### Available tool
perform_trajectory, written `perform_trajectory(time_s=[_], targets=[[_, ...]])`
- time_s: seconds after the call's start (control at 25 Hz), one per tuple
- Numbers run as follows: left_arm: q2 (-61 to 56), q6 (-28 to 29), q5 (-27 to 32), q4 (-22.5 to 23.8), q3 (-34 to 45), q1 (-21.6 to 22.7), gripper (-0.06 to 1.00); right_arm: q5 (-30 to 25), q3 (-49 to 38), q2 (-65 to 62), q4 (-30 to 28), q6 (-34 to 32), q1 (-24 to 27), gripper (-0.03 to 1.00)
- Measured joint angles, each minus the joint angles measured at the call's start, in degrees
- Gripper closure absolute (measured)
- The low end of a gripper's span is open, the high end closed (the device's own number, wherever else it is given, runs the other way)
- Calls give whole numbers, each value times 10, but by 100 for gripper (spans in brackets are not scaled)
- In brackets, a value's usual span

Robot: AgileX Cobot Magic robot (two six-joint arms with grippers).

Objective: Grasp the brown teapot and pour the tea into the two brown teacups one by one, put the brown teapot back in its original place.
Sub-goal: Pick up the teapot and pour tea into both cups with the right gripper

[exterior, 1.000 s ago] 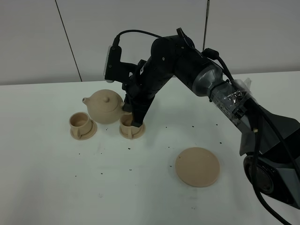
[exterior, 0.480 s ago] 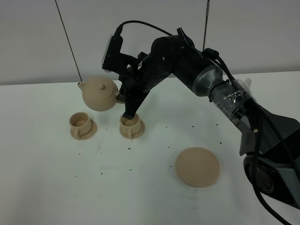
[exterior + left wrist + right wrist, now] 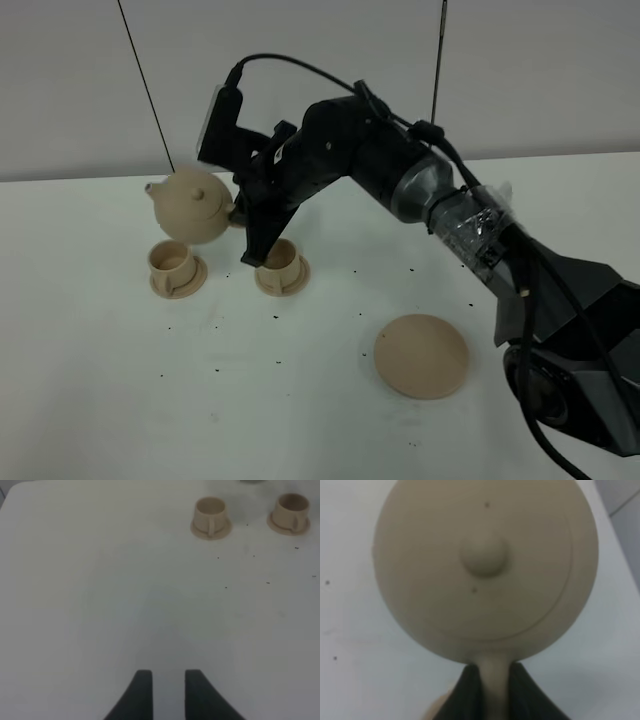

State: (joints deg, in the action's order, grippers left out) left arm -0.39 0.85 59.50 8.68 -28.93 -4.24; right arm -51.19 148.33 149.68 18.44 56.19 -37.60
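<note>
Rising off the counter within the past second, the brown teapot now hangs just above the left teacup, its handle clamped in the right tool. A pour into that cup looks next.

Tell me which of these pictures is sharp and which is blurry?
Exterior high view: sharpest, evenly lit, faint shadows. Right wrist view: the round beige clay teapot fills the frame, soft and out of focus. Left wrist view: hazy, dark fingers blurred, two small beige cups fuzzy.
</note>
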Motion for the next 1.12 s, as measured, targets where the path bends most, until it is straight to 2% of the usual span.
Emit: perform_trajectory(time_s=[0.4,0.88,1.12], targets=[[0,0,0,0,0,0,71,50,0,8,-17,9,-7,87],[0,0,0,0,0,0,71,82,0,29,-50,10,-10,87],[0,0,0,0,0,0,71,97,0,38,-70,30,-10,87]])
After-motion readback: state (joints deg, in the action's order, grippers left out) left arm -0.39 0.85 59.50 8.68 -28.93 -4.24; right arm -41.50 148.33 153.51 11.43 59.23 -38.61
